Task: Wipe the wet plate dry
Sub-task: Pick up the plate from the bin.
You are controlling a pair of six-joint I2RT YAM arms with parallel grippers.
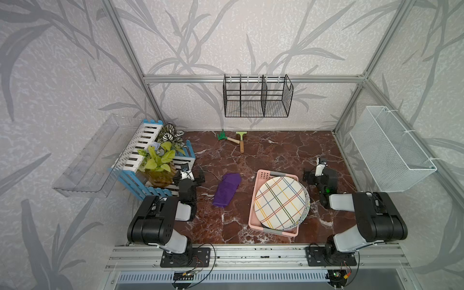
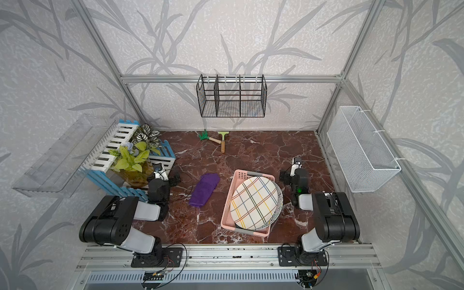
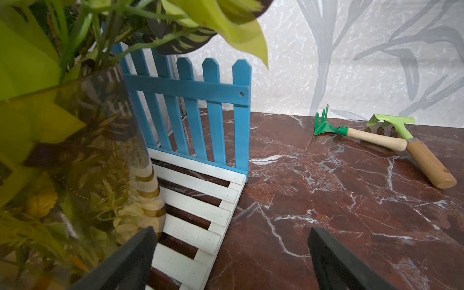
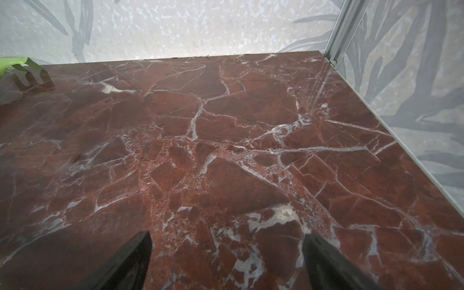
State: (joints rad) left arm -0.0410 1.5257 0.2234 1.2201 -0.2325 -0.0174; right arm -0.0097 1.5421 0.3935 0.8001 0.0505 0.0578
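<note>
- Both top views: left arm (image 1: pixel 155 221) and right arm (image 1: pixel 376 216) are folded low, elbows back by the near rail, forearms pointing at the far wall.
- Left jaws sit low beside the plant vase (image 1: pixel 160 173); right jaws sit low just past the far right corner of the pink basket (image 1: pixel 252 208). Neither touches anything.
- Red marble bench (image 1: pixel 276 150), leaf-pattern walls, metal frame. There's a black wire rack (image 1: pixel 257 100) on the back wall, a white mesh basket (image 1: pixel 391 150) on the right and a clear shelf (image 1: pixel 93 160) on the left. Garden tools (image 1: pixel 234 140) lie at the back.
- Plaid plate (image 1: pixel 280 202) tops a stack in the pink basket, between the arms and nearer the right jaws.
- Purple cloth (image 1: pixel 227 189) lies on the bench between the left jaws and the basket, touching neither.
- Left wrist: left jaws are wide apart and hold nothing. Vase (image 3: pixel 88 150) is just beside one finger, with a blue fence (image 3: pixel 190 108) and the tools (image 3: pixel 414 150) beyond. Plate and cloth are out of frame.
- Right wrist: right jaws are wide apart and empty over bare bench (image 4: pixel 226 125). Plate is out of frame.
</note>
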